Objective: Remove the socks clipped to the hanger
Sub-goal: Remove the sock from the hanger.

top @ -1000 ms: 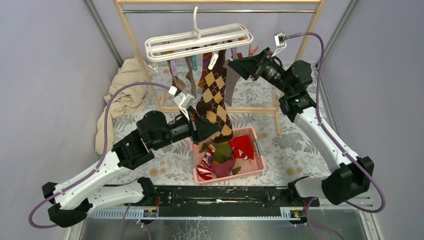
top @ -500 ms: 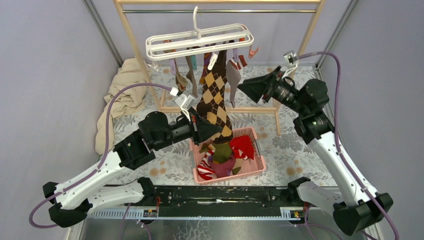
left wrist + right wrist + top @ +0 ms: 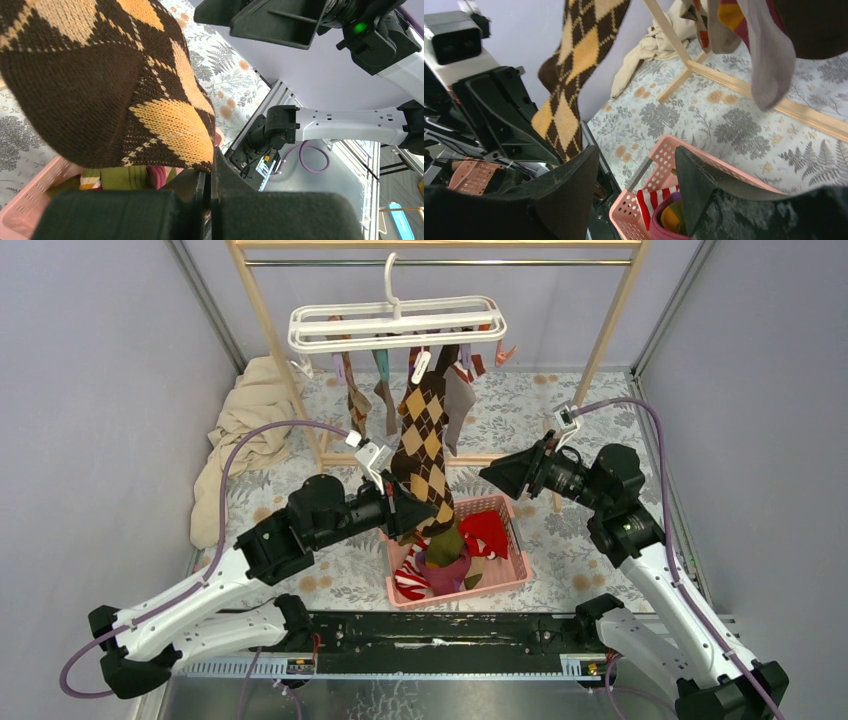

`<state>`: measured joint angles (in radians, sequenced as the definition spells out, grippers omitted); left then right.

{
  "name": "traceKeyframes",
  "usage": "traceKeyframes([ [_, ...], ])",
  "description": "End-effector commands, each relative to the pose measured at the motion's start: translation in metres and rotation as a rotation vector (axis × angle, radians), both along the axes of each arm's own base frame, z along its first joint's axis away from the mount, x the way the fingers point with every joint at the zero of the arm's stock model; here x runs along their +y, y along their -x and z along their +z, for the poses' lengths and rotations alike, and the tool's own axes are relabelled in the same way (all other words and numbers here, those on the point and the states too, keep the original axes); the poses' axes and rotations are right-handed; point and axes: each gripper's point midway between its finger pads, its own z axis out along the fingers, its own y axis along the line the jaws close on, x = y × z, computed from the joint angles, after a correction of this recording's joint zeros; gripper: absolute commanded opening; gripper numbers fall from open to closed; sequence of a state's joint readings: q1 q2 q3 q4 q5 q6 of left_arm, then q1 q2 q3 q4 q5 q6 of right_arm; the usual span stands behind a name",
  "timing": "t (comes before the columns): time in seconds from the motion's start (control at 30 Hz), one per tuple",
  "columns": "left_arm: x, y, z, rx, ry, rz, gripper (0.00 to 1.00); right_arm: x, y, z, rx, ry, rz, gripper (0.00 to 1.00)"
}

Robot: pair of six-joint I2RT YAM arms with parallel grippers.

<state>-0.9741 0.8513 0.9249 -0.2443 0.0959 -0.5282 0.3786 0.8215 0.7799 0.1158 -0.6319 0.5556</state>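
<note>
Argyle sock (image 3: 425,440) clenched at its lower end in left gripper (image 3: 430,512), top clipped to hanger (image 3: 395,325) above it; basket (image 3: 519,552) just below. Right gripper (image 3: 488,474) released, empty.

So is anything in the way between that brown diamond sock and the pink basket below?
Nothing visible: the argyle sock hangs down to the pink basket. Only a white clip on the hanger holds its top.

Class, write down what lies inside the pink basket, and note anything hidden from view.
Inside the pink basket: a red sock, a red-white striped sock and a magenta-olive sock. They cover part of the basket floor; anything beneath them is hidden.
</note>
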Motion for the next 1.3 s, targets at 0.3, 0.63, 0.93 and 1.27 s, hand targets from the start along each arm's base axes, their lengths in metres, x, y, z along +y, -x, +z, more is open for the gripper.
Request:
traceKeyframes([
  [0.3,0.009,-0.001,0.022,-0.026,0.052,0.031,0.0,0.036,-0.043,0.121,-0.192,-0.22,0.087,0.65],
  [0.63,0.007,0.005,0.038,-0.03,0.068,-0.001,0.0,0.092,-0.077,0.159,-0.22,-0.273,0.087,0.64],
  [0.93,0.018,0.028,0.082,-0.013,0.172,-0.057,0.0,0.11,-0.1,0.157,-0.174,-0.277,-0.005,0.64],
  [1.27,0.025,0.042,0.108,-0.032,0.229,-0.099,0.0,0.124,-0.113,0.15,-0.134,-0.299,-0.042,0.64],
])
